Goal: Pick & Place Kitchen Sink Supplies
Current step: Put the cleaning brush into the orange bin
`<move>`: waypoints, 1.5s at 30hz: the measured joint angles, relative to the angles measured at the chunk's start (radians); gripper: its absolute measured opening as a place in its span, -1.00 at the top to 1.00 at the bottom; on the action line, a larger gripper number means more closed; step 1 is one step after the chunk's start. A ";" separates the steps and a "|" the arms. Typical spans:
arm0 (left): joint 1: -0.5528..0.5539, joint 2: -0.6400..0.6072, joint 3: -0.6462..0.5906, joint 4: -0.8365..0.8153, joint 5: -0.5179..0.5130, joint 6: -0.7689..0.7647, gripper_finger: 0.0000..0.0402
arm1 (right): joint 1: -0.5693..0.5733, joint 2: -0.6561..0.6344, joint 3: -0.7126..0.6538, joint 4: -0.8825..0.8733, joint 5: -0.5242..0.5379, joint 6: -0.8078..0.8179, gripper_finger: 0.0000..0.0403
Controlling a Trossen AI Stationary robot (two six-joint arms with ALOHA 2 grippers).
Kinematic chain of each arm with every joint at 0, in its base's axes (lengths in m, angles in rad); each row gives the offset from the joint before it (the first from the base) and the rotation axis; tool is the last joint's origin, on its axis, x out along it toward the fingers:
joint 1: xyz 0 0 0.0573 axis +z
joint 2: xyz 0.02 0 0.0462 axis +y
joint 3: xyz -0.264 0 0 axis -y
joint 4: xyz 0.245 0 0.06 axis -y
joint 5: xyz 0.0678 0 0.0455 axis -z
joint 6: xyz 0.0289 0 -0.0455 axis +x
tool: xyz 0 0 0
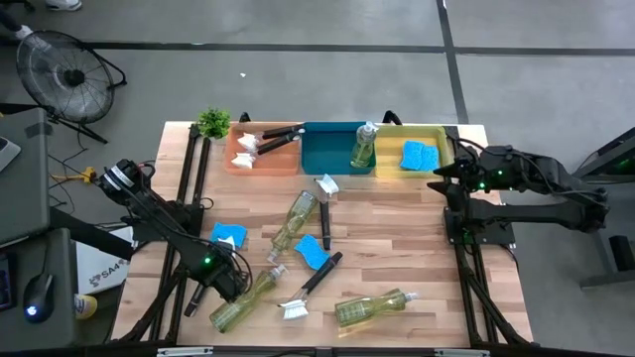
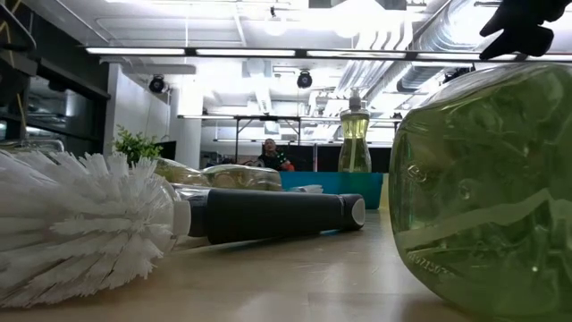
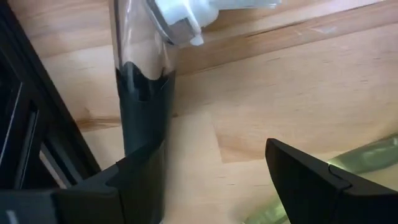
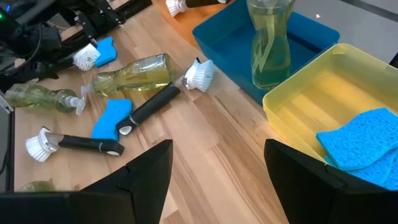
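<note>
We see a wooden table (image 1: 397, 238) with many sink things on it. At the far left corner stands a little green plant (image 1: 212, 122).

Near the front left corner is the left gripper (image 1: 230, 281), low over the wood. Its two fingers (image 3: 311, 180) are apart, and we see bare wood between them. A black brush handle (image 3: 140, 106) lies right by one finger, but we cannot tell if they touch. It holds nothing that we can see. Just beside this gripper lie a blue sponge (image 1: 228, 236) and a bottle on its side (image 1: 248, 296).

Along the far edge sit three bins in a row. The orange bin (image 1: 238, 164) has brushes with white heads (image 1: 248, 144) in it. The teal bin (image 1: 327, 159) has one bottle standing up (image 1: 364, 147). The yellow bin (image 1: 392, 164) has blue sponges (image 1: 420, 156) in it.

In the middle of the table lies another bottle on its side (image 1: 296, 220). Next to it is a brush (image 1: 325, 203), and then a second blue sponge (image 1: 311, 251). Closer to the front edge lie one more brush (image 1: 310, 288) and one more bottle (image 1: 372, 307).

By the right edge, the right gripper (image 1: 442, 177) hangs just beside the yellow bin. Its fingers (image 4: 146, 180) are wide apart and it holds nothing.
</note>
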 joint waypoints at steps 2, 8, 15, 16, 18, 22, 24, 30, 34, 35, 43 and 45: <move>0.000 0.000 0.000 0.008 -0.001 0.004 -0.36 | 0.000 0.000 0.000 0.010 0.000 0.000 -0.23; 0.000 0.000 0.001 0.058 0.028 0.029 -0.36 | 0.000 0.000 0.000 0.015 0.000 0.000 -0.23; 0.000 0.000 0.030 0.035 0.039 0.042 -0.36 | 0.000 0.000 0.000 0.015 0.000 0.008 -0.23; 0.000 0.000 0.040 0.016 0.038 0.046 -0.36 | 0.000 0.000 0.000 0.015 0.001 0.011 -0.23; 0.000 0.000 0.061 -0.020 0.035 0.051 -0.36 | 0.000 0.000 0.000 0.015 0.009 0.011 -0.23; 0.000 0.000 0.081 -0.101 0.022 0.056 -0.36 | 0.000 0.001 0.000 0.015 0.019 0.014 -0.23; 0.000 -0.008 0.082 -0.121 0.020 0.069 -0.36 | 0.000 0.001 0.000 0.015 0.021 0.023 -0.23; 0.001 -0.047 0.049 -0.176 0.020 0.074 -0.36 | 0.000 0.003 0.000 0.018 0.028 0.026 -0.23; 0.001 -0.108 -0.016 -0.158 0.019 0.054 -0.36 | 0.000 0.012 0.000 0.028 0.030 0.026 -0.23; 0.001 -0.123 -0.028 -0.152 0.017 0.049 -0.36 | 0.000 0.015 0.000 0.032 0.029 0.026 -0.23; 0.001 -0.159 -0.166 0.038 0.016 0.050 -0.36 | 0.000 0.049 0.000 0.059 0.035 0.021 -0.23; 0.001 -0.159 -0.211 0.128 0.012 0.050 -0.36 | 0.000 0.056 0.000 0.064 0.035 0.021 -0.23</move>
